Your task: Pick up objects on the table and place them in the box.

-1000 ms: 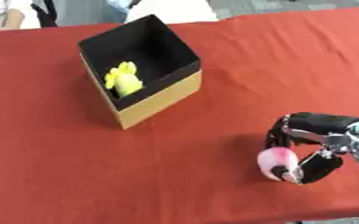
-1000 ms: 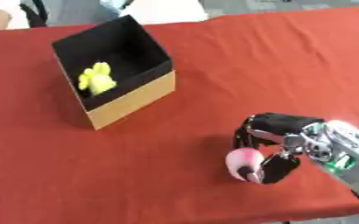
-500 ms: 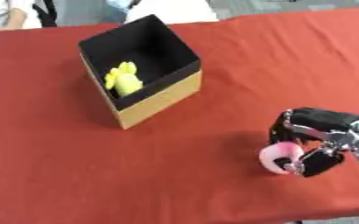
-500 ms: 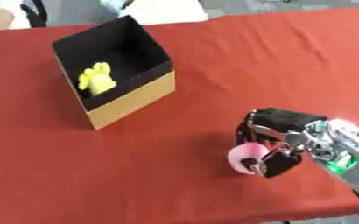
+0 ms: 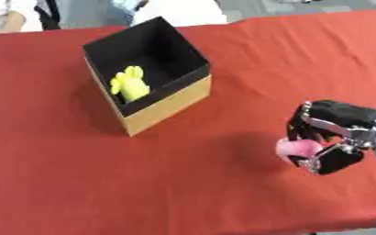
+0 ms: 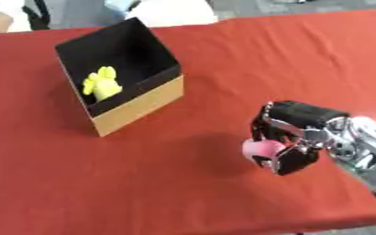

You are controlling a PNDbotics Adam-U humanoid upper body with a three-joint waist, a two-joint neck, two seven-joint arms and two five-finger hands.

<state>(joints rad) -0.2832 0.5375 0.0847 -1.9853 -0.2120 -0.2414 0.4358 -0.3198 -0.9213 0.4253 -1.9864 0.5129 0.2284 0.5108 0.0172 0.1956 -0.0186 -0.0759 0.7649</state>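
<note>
My right hand [image 5: 335, 133] hangs above the red table [image 5: 223, 183] at the right, fingers and thumb curled round a small pink object [image 5: 294, 148]; its shadow falls on the cloth to the left. The open box [image 5: 147, 75], black inside with tan outer walls, stands at the upper left, well away from the hand. A yellow object [image 5: 130, 83] lies inside it against the left wall. My left hand shows in neither view.
The red cloth runs to the table's front edge [image 5: 223, 229] just below the hand. People sit beyond the far edge at the top. Bare cloth lies between the box and my right hand.
My right hand has risen a little off the cloth with the pink object in it and drifted slightly up the picture. The box and yellow object stay put.
</note>
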